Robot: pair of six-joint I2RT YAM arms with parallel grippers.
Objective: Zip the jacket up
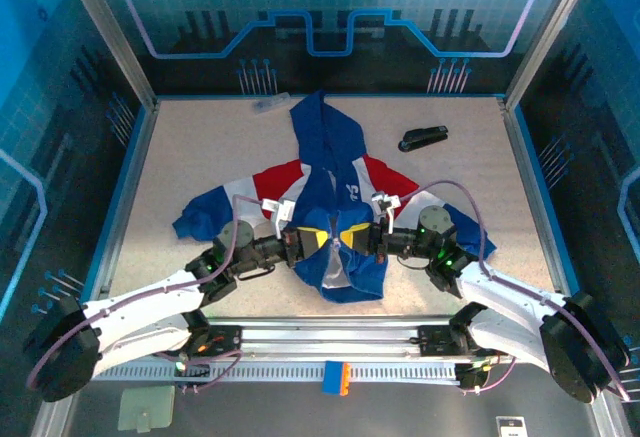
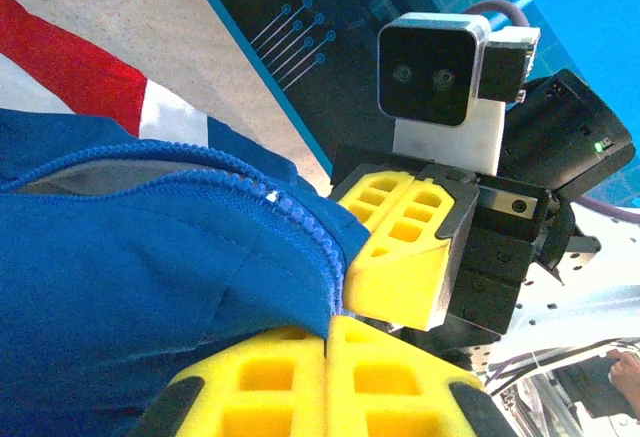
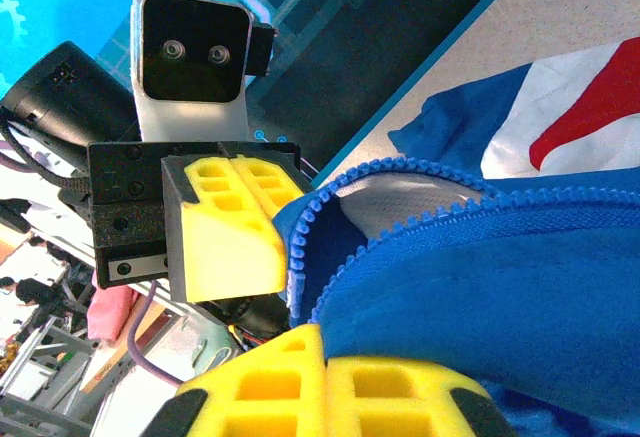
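Jacket: your royal-blue hooded fabric jacket point(image 1: 330, 192) with red and white bands lies flat on the speckled table point(image 1: 200, 147), spreading out beyond both sets of fingers.
Long axis: it runs near to far, with the hood pointing away from the fingers and the hem on their near side.
Left gripper point(image 1: 308, 240): yellow fingers pressed together, pinching the blue zipper edge point(image 2: 300, 222) low on the front.
Right gripper point(image 1: 358, 235): fingers clamped on the opposite front edge, tips facing the left gripper's, just beside them.

White lettering point(image 1: 353, 190) on jacket point(image 1: 325, 157), illegible
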